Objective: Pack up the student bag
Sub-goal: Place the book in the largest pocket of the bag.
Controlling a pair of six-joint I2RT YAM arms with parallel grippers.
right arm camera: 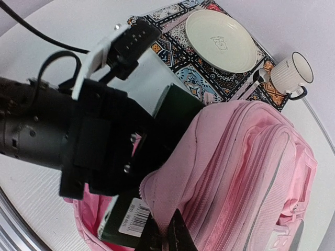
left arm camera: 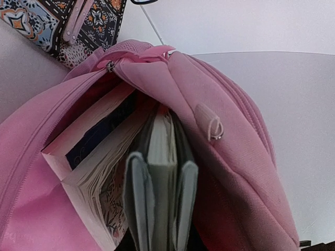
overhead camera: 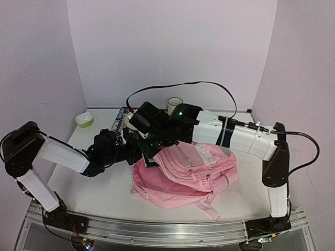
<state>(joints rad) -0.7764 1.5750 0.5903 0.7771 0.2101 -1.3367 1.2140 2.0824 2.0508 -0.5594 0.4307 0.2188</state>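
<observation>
Background items: tableware at the back of the white surface (overhead camera: 104, 193).
Patterned mat (right arm camera: 220, 78) lies flat; cream plate (right arm camera: 221, 40) sits on it, white dark-rimmed cup (right arm camera: 292, 73) upright at its edge. Small green bowl (overhead camera: 84, 120) stands well apart, far left.

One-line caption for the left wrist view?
Left gripper holds a thin book in the mouth of the open pink student bag, beside a second book already inside.

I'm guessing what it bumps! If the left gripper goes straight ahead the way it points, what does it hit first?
Likely the student bag. The left gripper grips a thin book aimed into its open mouth, so the pink lining comes first, though depth is unclear.
</observation>
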